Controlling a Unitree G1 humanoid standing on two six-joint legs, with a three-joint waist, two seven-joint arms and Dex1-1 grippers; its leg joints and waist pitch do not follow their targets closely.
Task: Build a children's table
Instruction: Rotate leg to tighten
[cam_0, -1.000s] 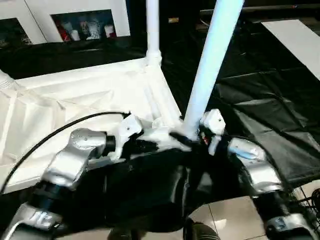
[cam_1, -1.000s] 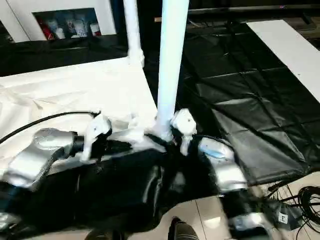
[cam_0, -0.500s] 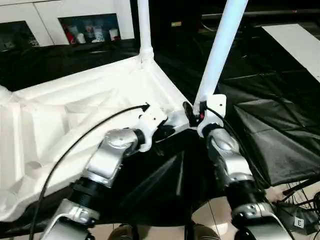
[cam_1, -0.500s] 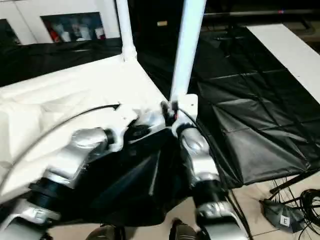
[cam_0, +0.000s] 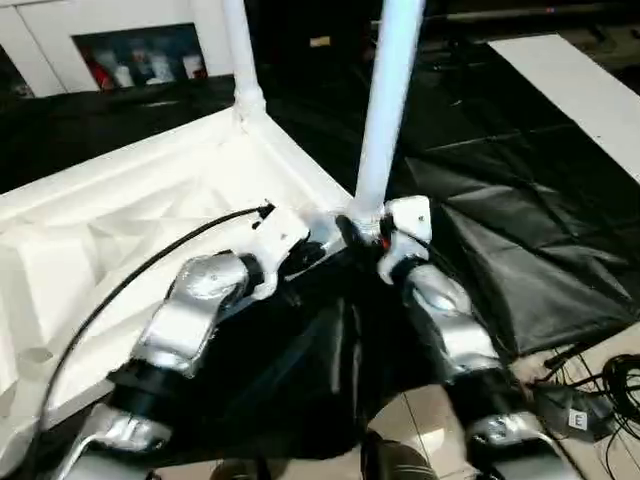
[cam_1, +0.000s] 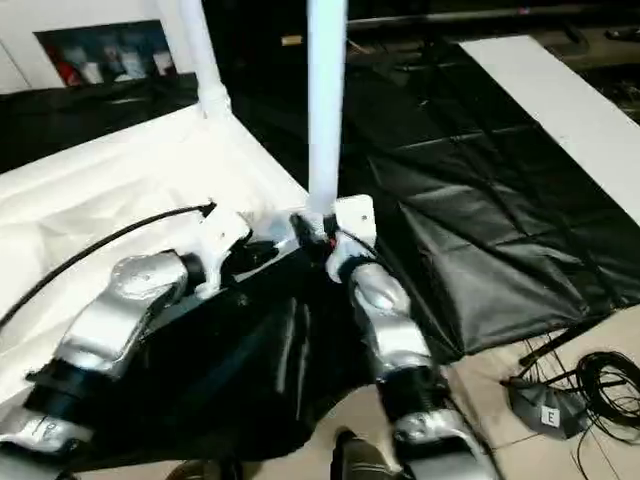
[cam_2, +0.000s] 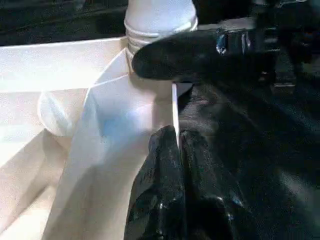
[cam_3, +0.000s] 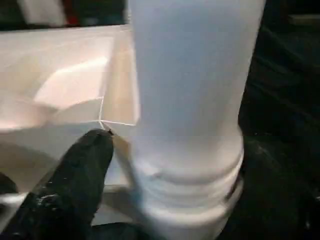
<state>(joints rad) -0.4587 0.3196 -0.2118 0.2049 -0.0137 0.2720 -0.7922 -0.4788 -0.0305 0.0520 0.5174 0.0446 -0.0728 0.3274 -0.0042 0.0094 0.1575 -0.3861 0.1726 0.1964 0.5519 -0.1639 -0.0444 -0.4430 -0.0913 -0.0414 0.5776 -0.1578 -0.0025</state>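
Both silver forearms converge ahead of the robot.
Left gripper (cam_2: 177, 150): black fingers pressed together. Right gripper (cam_0: 372, 232): one black finger (cam_3: 75, 175) visible, wrist angled inward.

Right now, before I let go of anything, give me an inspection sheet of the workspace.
Surface: black-sheeted table, sheet creased, hanging over the near edge.
Job's things: tabletop lying underside up; far leg upright in its corner socket; near leg upright in the near corner socket.
Clutter: nothing seen.
Hands: left hand shut on the tabletop's thin rim near that socket; right hand at the near leg's base, one finger beside it, grip unclear.
Cables: black cable along the left arm; coiled cables on the floor.
Surroundings: cabinet behind, white board far right, tiled floor.
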